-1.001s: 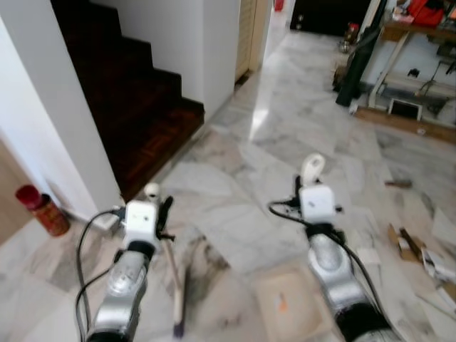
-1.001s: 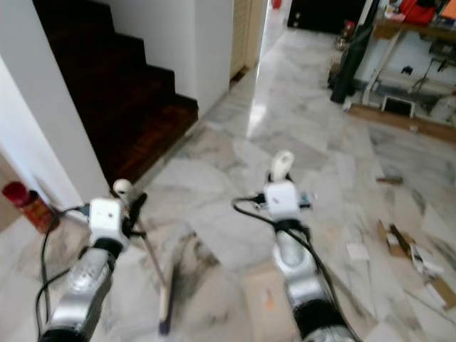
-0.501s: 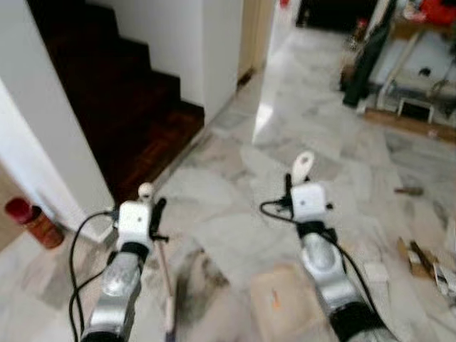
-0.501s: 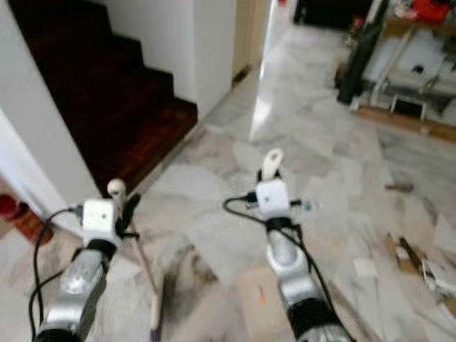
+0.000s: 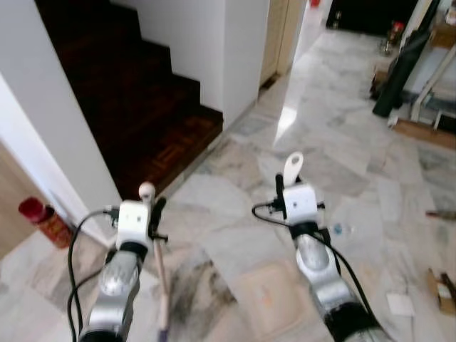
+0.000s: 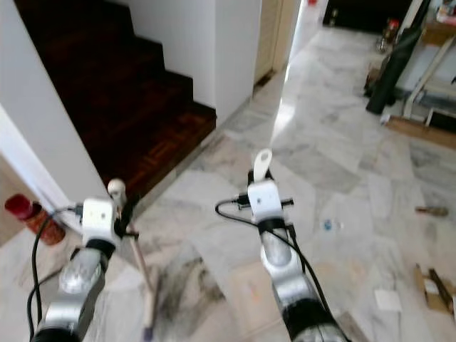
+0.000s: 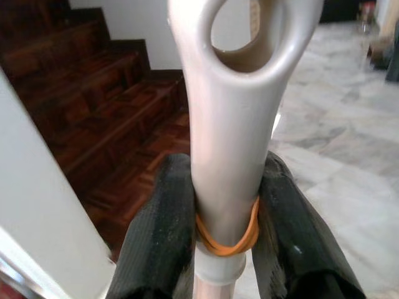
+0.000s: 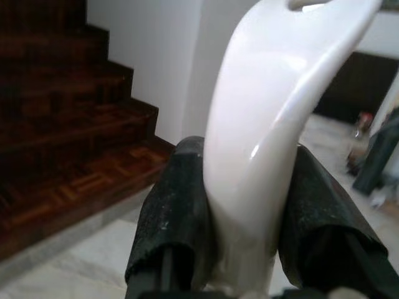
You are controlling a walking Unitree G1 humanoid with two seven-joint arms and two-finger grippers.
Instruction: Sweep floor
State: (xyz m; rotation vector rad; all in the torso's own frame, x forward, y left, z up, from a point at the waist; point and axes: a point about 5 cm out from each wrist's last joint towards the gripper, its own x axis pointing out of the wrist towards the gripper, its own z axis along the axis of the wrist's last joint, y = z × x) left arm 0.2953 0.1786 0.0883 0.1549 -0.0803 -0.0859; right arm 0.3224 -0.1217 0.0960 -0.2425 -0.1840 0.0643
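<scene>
Nearest, on the left: left gripper (image 7: 227, 243) clamped on the grey plastic broom handle with the looped hanging end (image 7: 240, 124), black fingers (image 7: 159, 237) pressed to either side, an orange rubber band (image 7: 225, 235) wound round the shaft between them, probably for grip. Below it in the head views, pale wooden broom stick (image 5: 161, 278) slanting down to the floor, held upright and ready for sweeping.

On the right, slightly farther: right gripper (image 8: 240, 230) closed round the smooth glossy white plastic dustpan handle (image 8: 268, 124), curved like a shoehorn and standing up from the fingers; beige flat dustpan tray (image 5: 267, 296) hanging low beneath that arm, near the floor to catch debris.

Underfoot: polished grey-veined marble floor (image 5: 228, 235), hard and reflective. Scraps of paper and cardboard litter (image 5: 442, 288) at the near right, likely the sweeping target, well apart from the broom.

At the left, a red cylindrical canister (image 5: 44, 222) against the white wall. Farther left, dark glossy wooden stairs (image 5: 135, 107). Far right, indistinct furniture legs.
</scene>
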